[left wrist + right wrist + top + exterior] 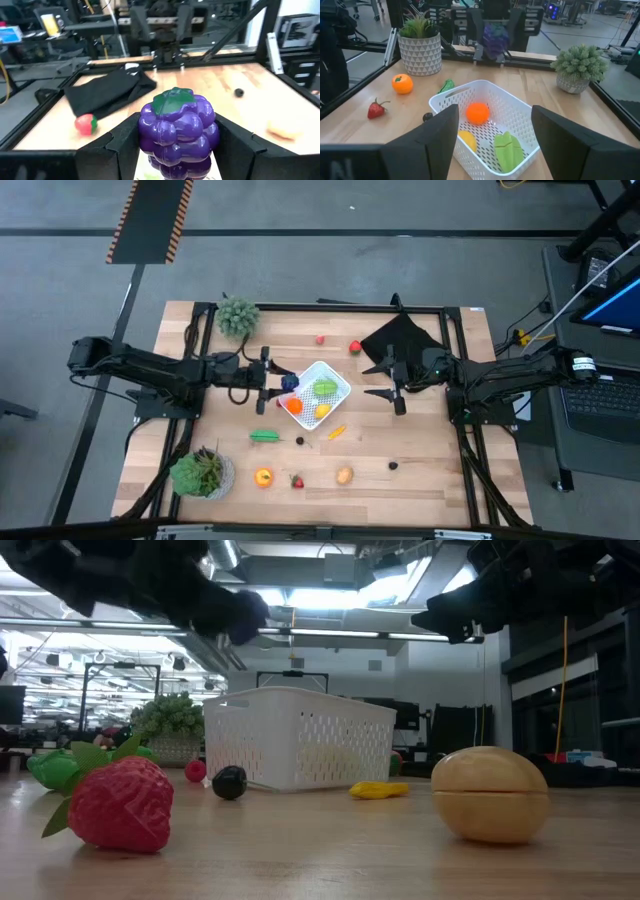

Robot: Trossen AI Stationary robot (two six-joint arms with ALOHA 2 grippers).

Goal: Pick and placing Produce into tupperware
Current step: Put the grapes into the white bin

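- Purple toy grapes (177, 131) sit clamped between the fingers of the left gripper (266, 380), which hangs just beside the rim of the white tupperware (343, 383) on its left-arm side.
- Inside the tupperware lie an orange fruit (478, 113), a yellow piece (465, 139) and a green leafy vegetable (508, 148).
- Across the container, the right gripper (394, 385) hangs with its fingers spread wide and nothing between them, near a black cloth (404, 338).
- Loose produce lies on the wooden table (430, 470): a green vegetable (265, 435), a small orange strip (336, 432), an orange (263, 476), a strawberry (296, 480) and a tan piece (344, 475) toward the near edge.
- Two red pieces (354, 346) rest on the far side of the table, one of them just beside the cloth.
- Two potted plants (203, 473) stand at the table's corners on the left arm's side.
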